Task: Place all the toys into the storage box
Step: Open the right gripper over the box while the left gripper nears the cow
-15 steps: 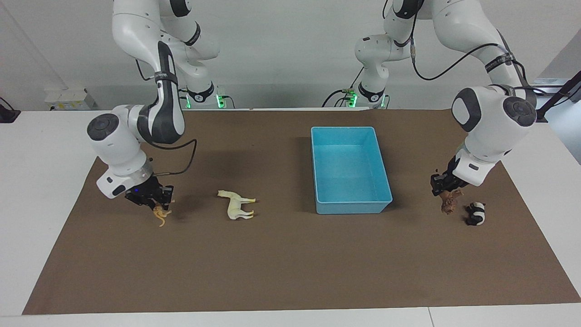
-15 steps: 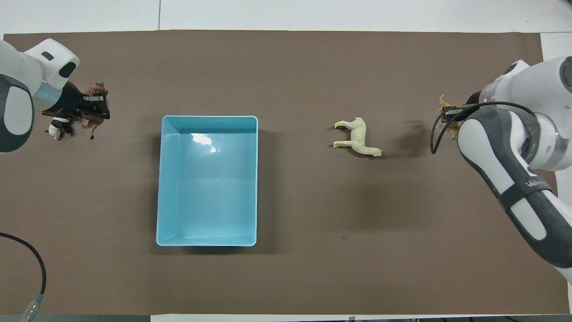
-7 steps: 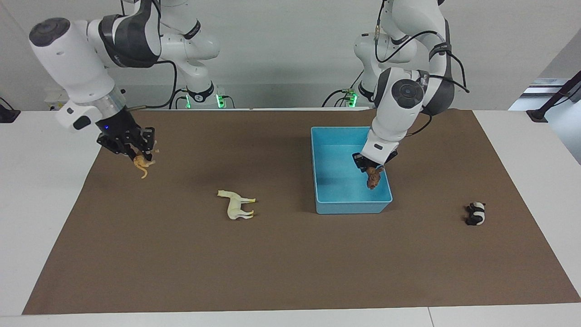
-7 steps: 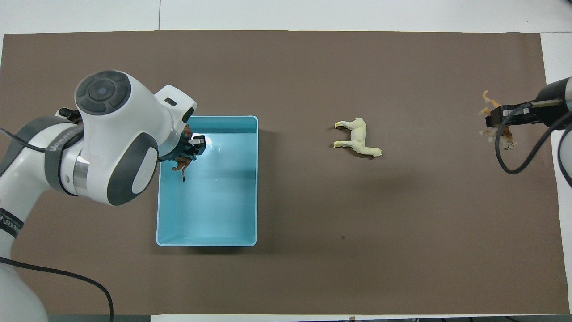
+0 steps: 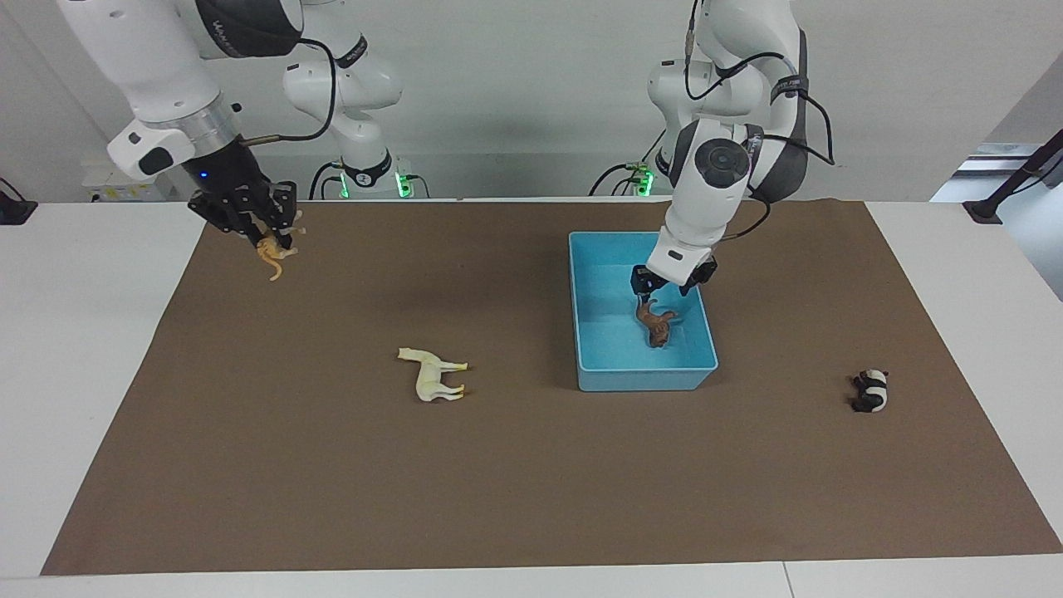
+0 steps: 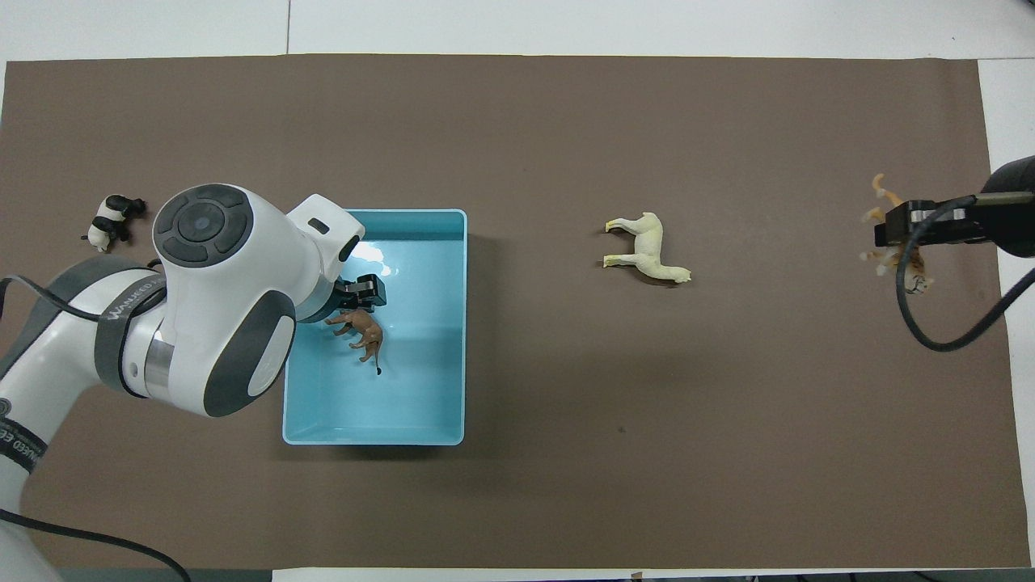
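Inside the storage box (image 5: 644, 379), toward its left-arm wall, the brown lion (image 5: 656, 322) lies on the blue floor just under the left gripper (image 5: 667, 286). The gripper's fingers stand apart and nothing hangs between them, so I judge the lion to be free of the grip and delivered. The left arm comes over the box from the robots' end, its forearm sloping steeply down and its wrist pointing into the box, low enough that a drop is short and the toy stays inside the walls.

The right gripper (image 5: 274, 237) is up in the air near the side edge of the brown mat (image 5: 531, 482) at the right arm's end. Its fingers are pinched on the orange tiger (image 5: 271, 252), which dangles below them, legs and tail hanging. That height looks chosen to carry the toy clear of the mat and over the box rim; the forearm slants down and inward toward the table's middle.

The cream horse (image 5: 433, 375) lies on its side on the mat between the tiger and the box, farther from the robots than either gripper's spot. The panda (image 5: 869, 391) sits on the mat toward the left arm's end, well apart from the box. Both remain to be collected.
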`<state>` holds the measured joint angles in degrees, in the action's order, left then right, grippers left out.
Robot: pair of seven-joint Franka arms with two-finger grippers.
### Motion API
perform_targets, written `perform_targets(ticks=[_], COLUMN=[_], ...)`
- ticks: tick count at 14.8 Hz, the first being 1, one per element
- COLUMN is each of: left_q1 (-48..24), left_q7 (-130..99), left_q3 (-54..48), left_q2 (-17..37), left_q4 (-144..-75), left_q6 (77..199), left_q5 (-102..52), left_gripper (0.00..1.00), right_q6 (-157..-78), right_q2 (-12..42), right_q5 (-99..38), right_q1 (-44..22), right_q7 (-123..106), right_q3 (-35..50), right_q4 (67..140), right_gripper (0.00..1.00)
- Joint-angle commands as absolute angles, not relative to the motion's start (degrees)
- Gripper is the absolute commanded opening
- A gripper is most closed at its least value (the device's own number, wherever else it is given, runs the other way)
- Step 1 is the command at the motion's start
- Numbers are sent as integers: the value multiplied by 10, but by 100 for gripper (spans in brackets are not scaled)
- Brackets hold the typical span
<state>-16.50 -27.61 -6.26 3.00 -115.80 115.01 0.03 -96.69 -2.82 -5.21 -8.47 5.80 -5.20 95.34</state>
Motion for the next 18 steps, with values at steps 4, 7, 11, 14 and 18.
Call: perform_targets(ticks=[4, 7, 11, 14, 18], left_q1=[-29, 59, 116, 132, 143], left_q7=[-90, 50, 137, 140, 140], left_q3=[-49, -48, -47, -47, -47], left_q2=[43, 89, 181, 242, 267], left_q4=[-1090, -1036, -969, -955, -960], left_q6=[1180, 1194, 1274, 1323, 1373], left_q5=[27, 32, 32, 33, 41], left_gripper=[100, 100, 100, 100, 100], right_q6=[-1030, -1107, -1170, -1233, -1263], right_q2=[-12, 45, 205, 271, 370], right_q5=[-62, -51, -19, -18, -6], right_q1=[-231, -349, -441, -470, -492], right_q7=[300, 441, 553, 581, 614], right_q3=[-46, -46, -46, -47, -47], right_q4=[939, 938, 818, 799, 717], right_gripper=[0, 0, 0, 0, 0])
